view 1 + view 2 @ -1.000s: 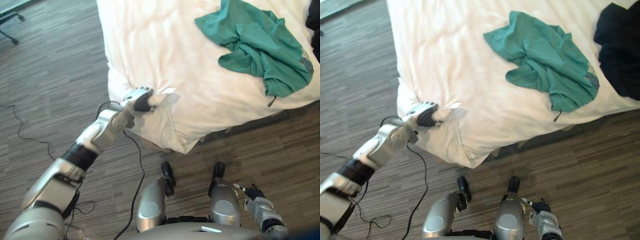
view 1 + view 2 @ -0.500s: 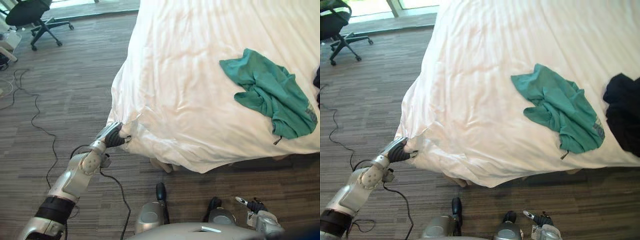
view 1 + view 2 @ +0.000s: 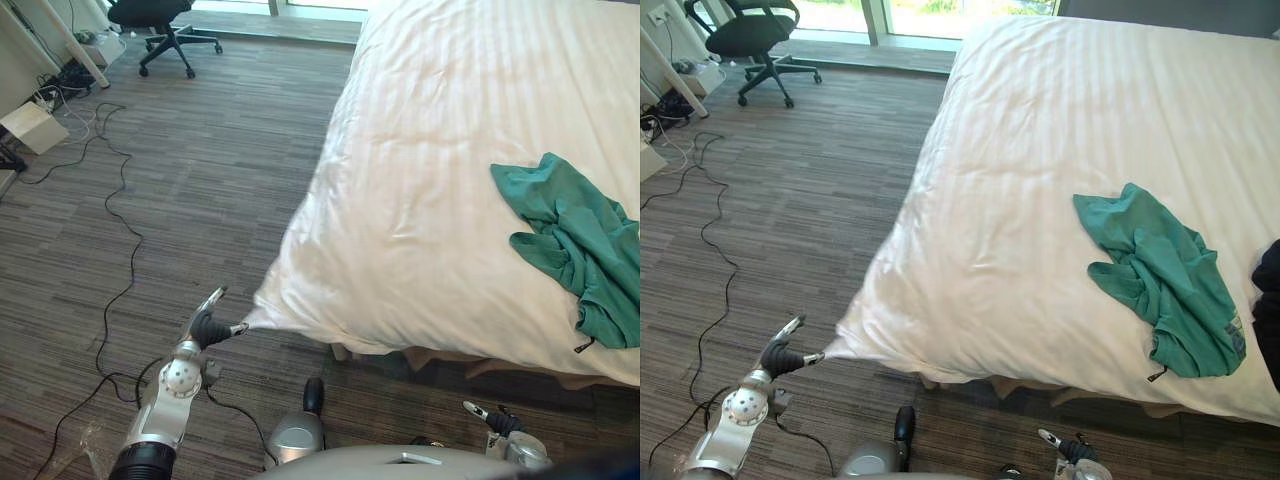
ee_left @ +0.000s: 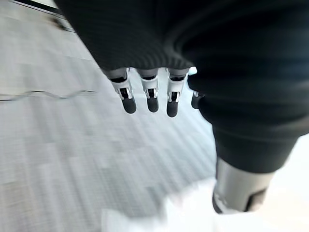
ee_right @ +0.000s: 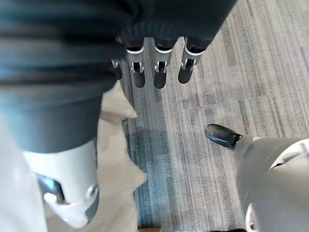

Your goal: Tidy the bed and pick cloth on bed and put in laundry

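Left hand has just let go of the duvet corner — tidying step, likely; next — reaching for the green cloth.

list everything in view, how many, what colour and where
white striped duvet: one, white, covering the bed, near corner drawn to a point
crumpled teal garment: one, teal, on the duvet's right side
dark garment: one, black, at the bed's right edge
black office chair: one, black, far left
wood-look floor: grey-brown, left of the bed
left hand: open beside the duvet's corner
right hand: fingers relaxed, holding nothing
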`<state>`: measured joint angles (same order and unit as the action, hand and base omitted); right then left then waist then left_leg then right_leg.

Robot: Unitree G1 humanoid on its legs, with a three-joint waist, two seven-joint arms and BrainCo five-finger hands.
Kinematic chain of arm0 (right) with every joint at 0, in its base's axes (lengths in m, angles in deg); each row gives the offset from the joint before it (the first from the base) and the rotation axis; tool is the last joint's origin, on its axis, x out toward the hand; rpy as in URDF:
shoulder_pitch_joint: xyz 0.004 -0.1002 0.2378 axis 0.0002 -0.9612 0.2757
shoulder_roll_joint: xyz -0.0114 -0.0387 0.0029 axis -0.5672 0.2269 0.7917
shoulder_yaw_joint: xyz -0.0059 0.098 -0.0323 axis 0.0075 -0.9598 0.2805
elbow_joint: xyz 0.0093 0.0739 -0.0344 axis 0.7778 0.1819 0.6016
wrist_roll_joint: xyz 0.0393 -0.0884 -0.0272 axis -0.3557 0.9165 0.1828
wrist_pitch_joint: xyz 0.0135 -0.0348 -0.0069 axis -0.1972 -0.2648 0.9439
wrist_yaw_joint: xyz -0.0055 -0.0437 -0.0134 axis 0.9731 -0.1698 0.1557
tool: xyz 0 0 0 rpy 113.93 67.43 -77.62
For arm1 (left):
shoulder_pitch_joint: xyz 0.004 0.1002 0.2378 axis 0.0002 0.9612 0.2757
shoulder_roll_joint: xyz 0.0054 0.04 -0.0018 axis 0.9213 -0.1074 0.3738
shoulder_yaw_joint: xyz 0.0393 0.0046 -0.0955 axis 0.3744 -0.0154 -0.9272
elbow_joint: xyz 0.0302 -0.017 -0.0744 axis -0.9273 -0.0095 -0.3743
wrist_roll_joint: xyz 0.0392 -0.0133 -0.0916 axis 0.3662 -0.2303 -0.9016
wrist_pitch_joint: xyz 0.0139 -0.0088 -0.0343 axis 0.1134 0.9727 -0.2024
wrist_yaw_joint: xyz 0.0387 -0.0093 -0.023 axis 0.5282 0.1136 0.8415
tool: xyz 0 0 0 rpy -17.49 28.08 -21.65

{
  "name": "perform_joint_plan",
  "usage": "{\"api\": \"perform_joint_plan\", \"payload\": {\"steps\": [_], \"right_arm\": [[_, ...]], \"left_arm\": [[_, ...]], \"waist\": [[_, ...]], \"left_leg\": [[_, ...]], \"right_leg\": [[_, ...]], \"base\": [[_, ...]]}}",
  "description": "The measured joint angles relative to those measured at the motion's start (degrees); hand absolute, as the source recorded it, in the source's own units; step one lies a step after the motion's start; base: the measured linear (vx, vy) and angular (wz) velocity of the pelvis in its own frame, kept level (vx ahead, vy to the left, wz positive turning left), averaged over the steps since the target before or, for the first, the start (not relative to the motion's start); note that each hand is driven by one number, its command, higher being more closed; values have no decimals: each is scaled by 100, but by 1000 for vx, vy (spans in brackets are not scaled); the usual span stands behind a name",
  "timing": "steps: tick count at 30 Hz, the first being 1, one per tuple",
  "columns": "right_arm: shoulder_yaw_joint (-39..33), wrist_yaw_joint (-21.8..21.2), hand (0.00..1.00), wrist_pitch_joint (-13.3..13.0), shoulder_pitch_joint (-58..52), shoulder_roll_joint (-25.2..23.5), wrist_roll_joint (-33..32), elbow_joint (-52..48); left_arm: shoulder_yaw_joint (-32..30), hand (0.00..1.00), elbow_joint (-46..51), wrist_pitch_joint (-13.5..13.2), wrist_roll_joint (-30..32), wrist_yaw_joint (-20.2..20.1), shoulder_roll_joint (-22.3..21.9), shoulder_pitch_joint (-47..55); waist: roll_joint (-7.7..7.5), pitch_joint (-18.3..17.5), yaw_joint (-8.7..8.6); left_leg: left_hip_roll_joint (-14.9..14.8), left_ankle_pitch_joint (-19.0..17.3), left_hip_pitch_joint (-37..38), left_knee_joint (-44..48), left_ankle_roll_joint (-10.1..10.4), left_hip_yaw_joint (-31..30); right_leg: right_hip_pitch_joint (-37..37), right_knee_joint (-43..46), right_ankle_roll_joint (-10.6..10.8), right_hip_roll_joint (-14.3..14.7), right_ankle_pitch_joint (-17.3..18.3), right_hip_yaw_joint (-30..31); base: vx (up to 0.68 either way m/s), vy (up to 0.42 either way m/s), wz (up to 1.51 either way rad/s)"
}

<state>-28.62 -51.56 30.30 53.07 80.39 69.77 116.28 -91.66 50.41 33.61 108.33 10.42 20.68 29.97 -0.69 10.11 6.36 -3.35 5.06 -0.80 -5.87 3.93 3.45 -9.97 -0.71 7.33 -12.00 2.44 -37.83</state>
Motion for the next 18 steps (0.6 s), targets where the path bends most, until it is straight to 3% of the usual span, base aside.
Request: {"api": "perform_joint_plan", "payload": {"steps": [6,12,18], "right_arm": [[-101,149,0,-47,-18,-177,-301,0],[-382,272,0,-63,-68,-478,-874,1],[-1022,440,0,-182,-195,-586,-1815,-9]], "left_arm": [[-357,0,-526,3,-204,416,-466,46],[-628,0,-1390,6,-891,654,-1102,85],[-1377,0,-2071,2,-1893,738,-1639,0]], "waist": [[-69,-106,11],[-109,-146,-52],[-135,-205,-221]], "left_leg": [[27,-13,79,-8,15,26],[-65,-132,279,-10,57,429],[-113,-257,528,-8,125,896]], "right_leg": [[-105,-87,51,-6,-32,-11],[-84,-125,78,2,-52,357],[-44,-132,72,9,-55,773]], "base": [[1,-3,-2],[12,-10,-33],[43,-4,-38]]}}
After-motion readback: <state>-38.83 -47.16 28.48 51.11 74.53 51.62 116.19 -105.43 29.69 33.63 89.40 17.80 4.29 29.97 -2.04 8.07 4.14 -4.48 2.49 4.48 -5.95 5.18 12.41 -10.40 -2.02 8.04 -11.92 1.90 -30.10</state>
